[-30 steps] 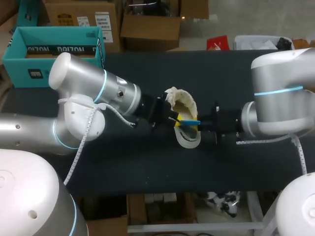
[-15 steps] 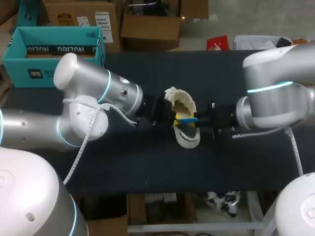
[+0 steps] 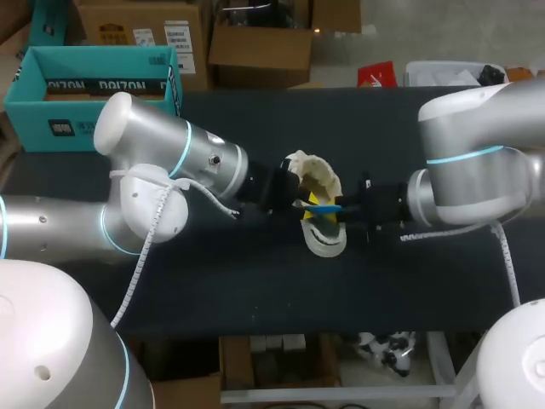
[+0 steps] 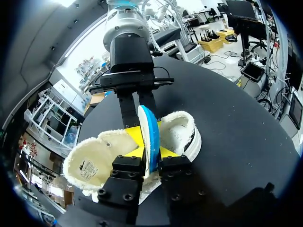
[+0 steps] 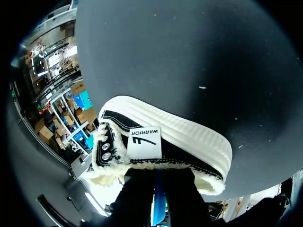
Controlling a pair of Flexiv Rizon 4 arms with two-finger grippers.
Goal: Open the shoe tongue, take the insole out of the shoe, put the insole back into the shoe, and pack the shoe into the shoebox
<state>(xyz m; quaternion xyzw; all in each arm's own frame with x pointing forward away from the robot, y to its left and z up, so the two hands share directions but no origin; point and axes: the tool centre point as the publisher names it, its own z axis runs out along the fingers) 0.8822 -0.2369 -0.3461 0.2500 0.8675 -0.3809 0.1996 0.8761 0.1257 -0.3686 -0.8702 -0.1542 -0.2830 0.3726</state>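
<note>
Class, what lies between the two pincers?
The blue insole, on edge above the shoe, runs from left pincer to right pincer, seen in the left wrist view.

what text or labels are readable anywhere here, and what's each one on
"WARRIOR", under a logo mark: on the white tab on the side of the black-and-white fleece-lined shoe.
The white lettering on the teal cardboard shoebox: too blurred to read surely.
The small dark mark on the shoe's cream fleece lining: too small to read.
</note>
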